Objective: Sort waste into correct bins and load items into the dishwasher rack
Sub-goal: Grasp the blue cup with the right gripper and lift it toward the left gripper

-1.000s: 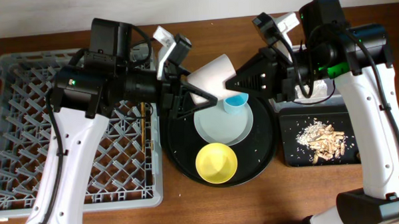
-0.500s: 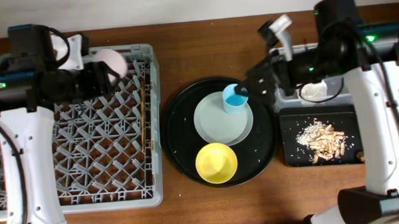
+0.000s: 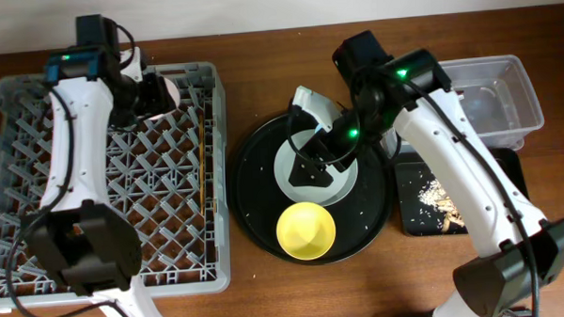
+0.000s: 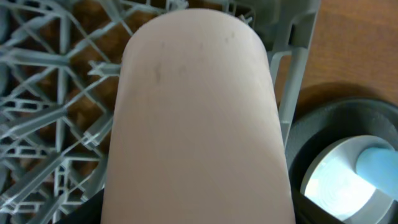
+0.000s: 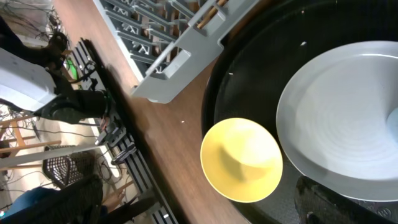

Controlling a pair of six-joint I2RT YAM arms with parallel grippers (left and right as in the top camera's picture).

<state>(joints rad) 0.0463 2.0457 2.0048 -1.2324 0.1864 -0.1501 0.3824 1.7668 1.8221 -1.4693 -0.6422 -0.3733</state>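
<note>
Two grippers at work, one per job.

Left gripper [image 3: 150,92]: clamped on pink cup [image 4: 193,112], judged from the cup filling the wrist view; fingers themselves hidden behind it. Cup held upside down, not upright. Directly under the hand, rack [image 4: 298,68] lattice and its side wall. Cup not yet seated on pegs. Just off to the tray side of the hand, chopsticks [image 3: 202,171] already lying in the rack.

Right gripper [image 3: 315,167]: low over plate [image 5: 336,112]; jaws open. Blue cup [image 4: 379,165] standing on the plate, under or just beside this hand. Bowl [image 5: 241,160] next out, on round tray [image 5: 261,74], touching or nearly touching the plate rim. Farther out, on the side away from the rack, black tray [image 3: 411,220] with scraps [image 3: 436,195], then tub [image 3: 506,99] beyond it.

Risks, as judgement:
- Pink cup close to the rack wall; release here could land it on the wall top and tip it out toward the round tray.
- Cup could roll across pegs instead of settling mouth down.
- Off-centre close on blue cup could knock it over or skid the plate into the bowl.
- Wrist view shows only a sliver of blue cup, so poor aim likely.

No brands, labels or readable writing anywhere.
</note>
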